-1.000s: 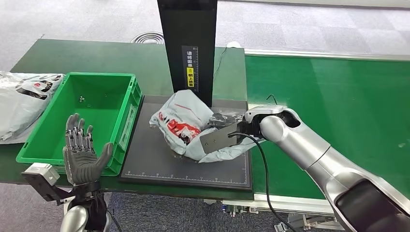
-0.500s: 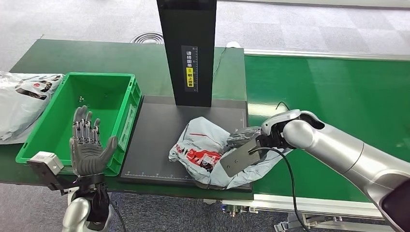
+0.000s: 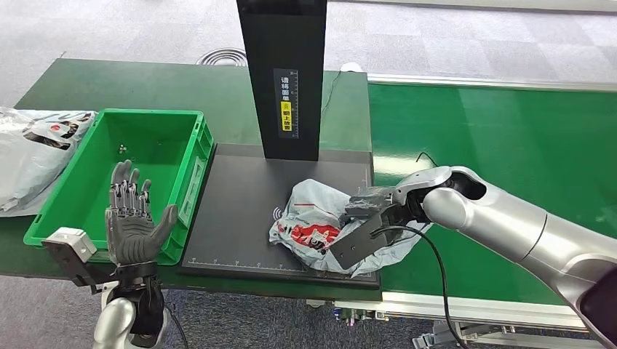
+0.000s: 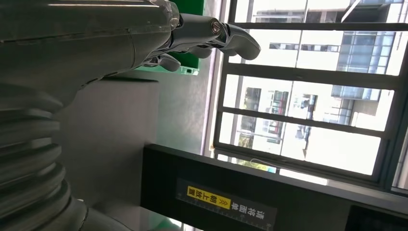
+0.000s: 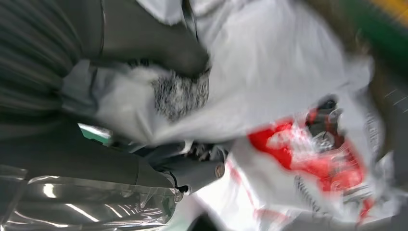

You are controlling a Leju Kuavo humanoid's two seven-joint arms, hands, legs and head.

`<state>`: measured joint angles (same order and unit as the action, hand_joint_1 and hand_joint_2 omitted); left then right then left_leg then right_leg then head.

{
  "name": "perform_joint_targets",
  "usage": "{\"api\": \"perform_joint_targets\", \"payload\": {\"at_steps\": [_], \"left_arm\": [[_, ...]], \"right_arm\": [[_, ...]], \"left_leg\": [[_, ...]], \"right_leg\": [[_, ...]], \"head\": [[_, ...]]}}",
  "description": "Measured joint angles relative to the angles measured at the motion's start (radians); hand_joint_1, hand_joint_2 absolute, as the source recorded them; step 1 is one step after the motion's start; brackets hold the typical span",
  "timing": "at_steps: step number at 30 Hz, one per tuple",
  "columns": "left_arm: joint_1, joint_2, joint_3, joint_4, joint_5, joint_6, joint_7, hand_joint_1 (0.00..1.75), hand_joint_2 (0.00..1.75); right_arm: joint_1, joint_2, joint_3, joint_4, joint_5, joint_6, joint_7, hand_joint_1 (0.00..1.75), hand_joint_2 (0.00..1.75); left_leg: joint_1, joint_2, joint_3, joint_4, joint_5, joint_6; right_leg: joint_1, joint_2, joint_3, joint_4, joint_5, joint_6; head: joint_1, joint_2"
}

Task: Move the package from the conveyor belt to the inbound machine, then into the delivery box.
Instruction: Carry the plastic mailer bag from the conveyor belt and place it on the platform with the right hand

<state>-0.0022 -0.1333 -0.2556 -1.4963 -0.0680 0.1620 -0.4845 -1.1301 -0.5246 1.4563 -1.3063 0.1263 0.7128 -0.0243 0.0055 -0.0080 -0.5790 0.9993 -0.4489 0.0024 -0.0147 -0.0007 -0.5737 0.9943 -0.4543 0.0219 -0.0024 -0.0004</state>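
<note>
Beneath the right hand (image 3: 367,207) lies the green conveyor belt (image 3: 509,138), and next to it the dark green bench (image 3: 145,87) carrying the inbound machine: a flat black scanning platform (image 3: 240,211) with a tall black post (image 3: 284,73) rising beyond the hand. Away to the far side of the platform, just ahead of the raised left hand (image 3: 131,225), sits the green plastic delivery box (image 3: 138,167), open-topped, presumably waiting to take the parcel next. Further out past that hand lie other grey bags (image 3: 36,145) on the bench. The crumpled grey plastic package with red print (image 3: 313,225) rests on the platform's near corner, likely so the post can read it. The right hand is letting go of the package's edge; the wrist view shows the thumb (image 5: 159,48) still against the film. The left hand holds nothing, fingers spread and upright, seemingly ready to receive.
</note>
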Motion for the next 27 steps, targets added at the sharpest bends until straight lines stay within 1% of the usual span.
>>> {"api": "perform_joint_targets", "payload": {"at_steps": [1, 3, 4, 7, 9, 11, 13, 16, 18, 20, 23, 27], "left_arm": [[0.003, 0.000, 0.000, 0.000, -0.002, 0.002, 0.000, 0.00, 1.75], [0.013, 0.000, 0.000, -0.002, -0.008, 0.007, -0.001, 0.00, 1.75], [0.020, 0.000, 0.000, -0.004, -0.012, 0.010, -0.002, 0.00, 1.75], [0.050, -0.001, 0.001, -0.019, -0.032, 0.007, -0.016, 0.00, 1.75], [0.063, -0.003, 0.003, -0.025, -0.044, -0.003, -0.025, 0.00, 1.75], [0.068, -0.007, 0.005, -0.028, -0.059, -0.004, -0.032, 0.00, 1.75], [0.072, -0.010, 0.009, -0.033, -0.075, 0.004, -0.037, 0.00, 1.75], [0.087, -0.015, 0.017, -0.044, -0.086, 0.014, -0.038, 0.00, 1.75], [0.096, -0.018, 0.023, -0.051, -0.089, 0.016, -0.038, 0.00, 1.75], [0.101, -0.020, 0.029, -0.055, -0.090, 0.016, -0.038, 0.00, 1.75], [0.103, -0.023, 0.033, -0.056, -0.091, 0.016, -0.039, 0.00, 1.75], [0.103, -0.026, 0.035, -0.056, -0.101, 0.010, -0.046, 0.00, 1.75]], "right_arm": [[0.000, 0.001, 0.003, 0.007, 0.040, -0.031, -0.005, 0.00, 0.00], [0.002, 0.006, 0.009, 0.028, 0.136, -0.110, -0.011, 0.00, 0.00], [0.005, 0.010, 0.011, 0.042, 0.202, -0.170, -0.014, 0.00, 0.00], [0.034, 0.035, 0.005, 0.100, 0.434, -0.399, -0.039, 0.00, 0.00], [0.071, 0.063, -0.018, 0.151, 0.549, -0.530, -0.070, 0.00, 0.00], [0.111, 0.100, -0.056, 0.210, 0.629, -0.619, -0.091, 0.00, 0.00], [0.143, 0.142, -0.096, 0.270, 0.687, -0.675, -0.095, 0.00, 0.00], [0.175, 0.204, -0.153, 0.351, 0.737, -0.763, -0.103, 0.00, 0.00], [0.193, 0.236, -0.195, 0.390, 0.746, -0.834, -0.117, 0.00, 0.00], [0.208, 0.263, -0.234, 0.418, 0.743, -0.885, -0.130, 0.00, 0.00], [0.236, 0.298, -0.293, 0.446, 0.709, -0.973, -0.168, 0.00, 0.00], [0.296, 0.342, -0.406, 0.462, 0.600, -1.126, -0.268, 0.00, 0.00]], "left_leg": [[0.000, 0.000, 0.000, 0.000, 0.000, 0.000], [0.000, 0.000, 0.000, 0.000, 0.000, 0.000], [0.000, 0.000, 0.000, 0.000, 0.000, 0.000], [0.000, 0.000, 0.000, 0.000, 0.000, 0.000], [0.000, 0.000, 0.000, 0.000, 0.000, 0.000], [0.000, 0.000, 0.000, 0.000, 0.000, 0.000], [0.000, 0.000, 0.000, 0.000, 0.000, 0.000], [0.001, 0.000, 0.000, 0.000, 0.000, 0.000], [0.001, 0.000, 0.000, 0.000, 0.000, 0.000], [0.001, 0.000, 0.000, 0.000, 0.000, 0.000], [0.001, 0.000, 0.000, 0.000, 0.000, 0.000], [0.001, 0.000, 0.000, 0.000, 0.000, 0.000]], "right_leg": [[0.000, 0.000, 0.000, 0.000, 0.000, 0.000], [0.000, 0.000, 0.000, 0.000, 0.000, 0.000], [0.000, 0.000, 0.000, 0.000, 0.000, 0.000], [0.000, 0.000, 0.000, 0.000, 0.000, 0.000], [0.001, 0.000, 0.000, 0.000, 0.000, 0.000], [0.001, 0.000, 0.000, 0.000, 0.000, 0.000], [0.001, 0.000, 0.000, 0.000, 0.000, 0.000], [0.001, 0.000, 0.000, 0.000, 0.000, 0.000], [0.001, 0.000, 0.000, 0.000, 0.000, 0.000], [0.001, 0.000, 0.000, 0.000, 0.000, 0.000], [0.001, 0.000, 0.000, 0.000, 0.000, 0.000], [0.001, 0.000, 0.000, 0.000, 0.000, 0.000]], "head": [[0.000, 0.000], [0.000, 0.000], [0.000, 0.000], [0.000, 0.000], [0.000, 0.000], [0.000, 0.000], [0.000, 0.000], [0.000, 0.000], [0.000, 0.000], [0.000, 0.000], [0.000, 0.000], [0.000, 0.000]]}}
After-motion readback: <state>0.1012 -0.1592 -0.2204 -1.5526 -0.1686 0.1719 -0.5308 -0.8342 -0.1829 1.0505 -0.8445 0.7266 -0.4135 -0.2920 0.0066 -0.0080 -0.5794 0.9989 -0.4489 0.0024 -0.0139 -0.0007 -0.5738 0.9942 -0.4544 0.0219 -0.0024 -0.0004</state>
